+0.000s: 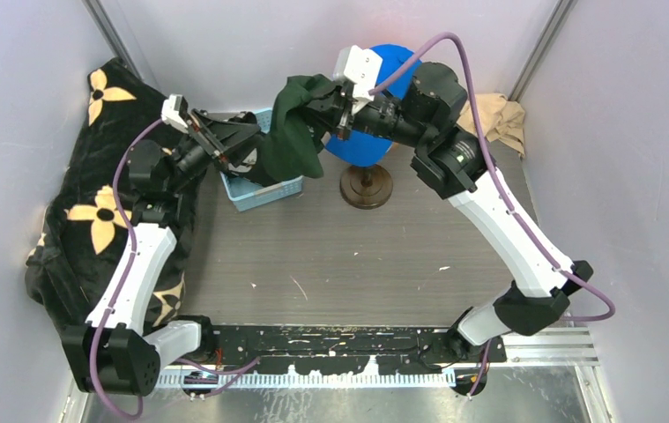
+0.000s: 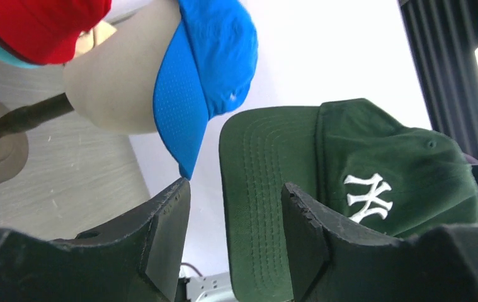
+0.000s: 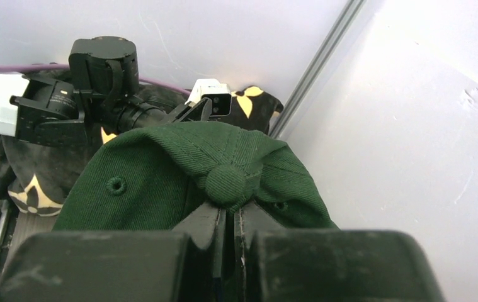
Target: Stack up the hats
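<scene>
Our right gripper (image 3: 230, 212) pinched the green cap (image 3: 154, 179) at its crown; our left gripper (image 2: 236, 198) gaped wide near its brim.

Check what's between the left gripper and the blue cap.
The dark green NY cap, pinched in the right gripper, hangs between the open left gripper and the blue cap, as the top view shows.
</scene>
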Available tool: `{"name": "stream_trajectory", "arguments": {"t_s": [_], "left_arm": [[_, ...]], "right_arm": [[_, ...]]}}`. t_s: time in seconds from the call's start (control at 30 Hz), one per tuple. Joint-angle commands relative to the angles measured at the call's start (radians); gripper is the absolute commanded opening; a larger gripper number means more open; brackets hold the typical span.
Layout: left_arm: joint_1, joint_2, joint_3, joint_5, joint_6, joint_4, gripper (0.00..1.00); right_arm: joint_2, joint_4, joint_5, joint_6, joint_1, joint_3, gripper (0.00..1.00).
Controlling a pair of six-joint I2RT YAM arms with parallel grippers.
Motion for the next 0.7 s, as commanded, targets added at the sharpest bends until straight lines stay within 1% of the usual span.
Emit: {"name": "stream_trajectory", "arguments": {"t_s": [0.0, 0.1, 0.2, 0.33, 0.5, 0.67], "left_arm": [[0.054, 0.021, -0.021, 0.018, -0.146, 0.271, 0.55], [0.067, 0.048, -0.031, -0.004, -0.197, 0.359, 0.55], [0.076, 0.069, -0.032, -0.035, -0.226, 0.42, 0.56], [0.086, 0.089, -0.035, -0.056, -0.275, 0.486, 0.56], [0.096, 0.119, -0.04, -0.046, -0.315, 0.535, 0.56], [0.101, 0.144, -0.054, -0.039, -0.32, 0.558, 0.56]], "right_arm": [[0.045, 0.14, -0.08, 0.024, -0.021, 0.081, 0.01], [0.091, 0.184, -0.145, 0.054, -0.054, 0.122, 0.01], [0.124, 0.262, -0.211, 0.095, -0.082, 0.131, 0.01], [0.186, 0.319, -0.274, 0.145, -0.125, 0.191, 0.01], [0.259, 0.446, -0.359, 0.241, -0.17, 0.232, 0.01], [0.325, 0.503, -0.411, 0.312, -0.191, 0.294, 0.01]]}}
